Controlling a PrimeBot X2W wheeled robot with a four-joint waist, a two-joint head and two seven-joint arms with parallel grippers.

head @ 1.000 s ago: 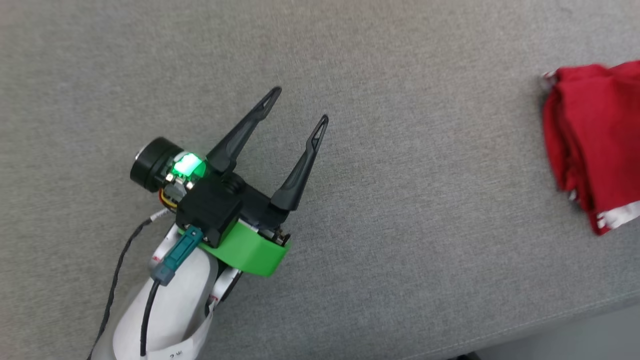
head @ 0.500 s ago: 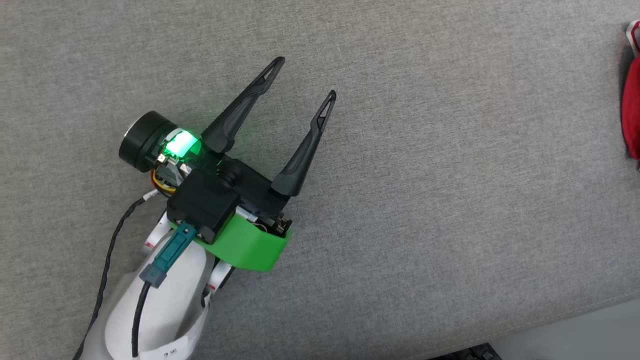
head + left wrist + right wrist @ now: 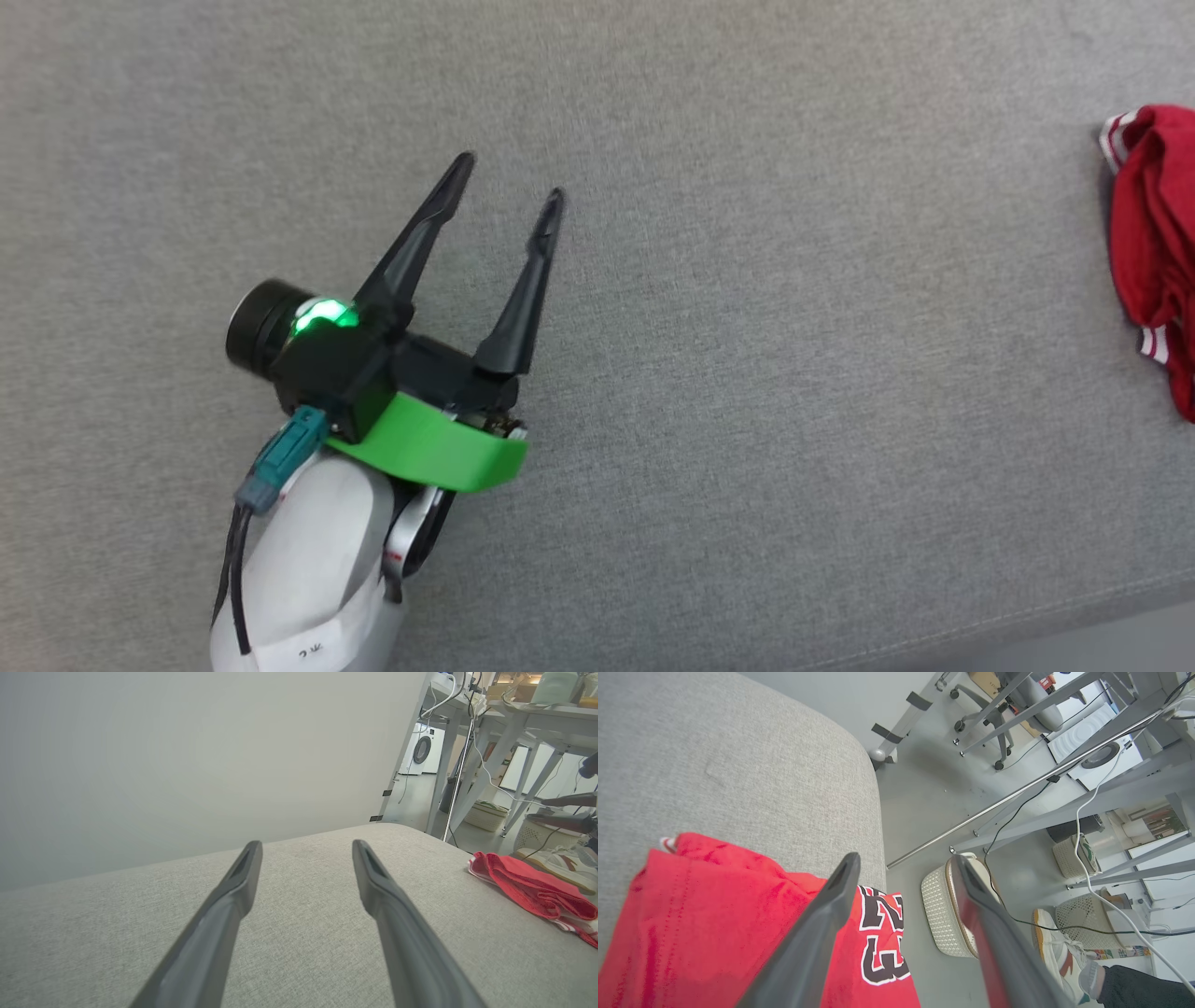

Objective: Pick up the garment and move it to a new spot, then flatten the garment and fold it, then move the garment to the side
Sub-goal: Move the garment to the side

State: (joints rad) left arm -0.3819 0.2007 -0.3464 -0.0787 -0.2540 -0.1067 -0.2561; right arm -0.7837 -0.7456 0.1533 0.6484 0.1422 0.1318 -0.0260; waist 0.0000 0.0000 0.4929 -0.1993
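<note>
Now: we note red jersey T-shirt with black "23" lettering (image 3: pixel 691 905) bunched at right end of grey woven cushion (image 3: pixel 747 373), which we judge its side spot. Right gripper (image 3: pixel 904 857) above it, fingers apart, nothing clamped. Left gripper (image 3: pixel 509 177) spread, empty, well apart, likely parked clear.

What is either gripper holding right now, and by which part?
Nothing: left gripper and right gripper both stand open, the right by the red jersey T-shirt with black lettering.
</note>
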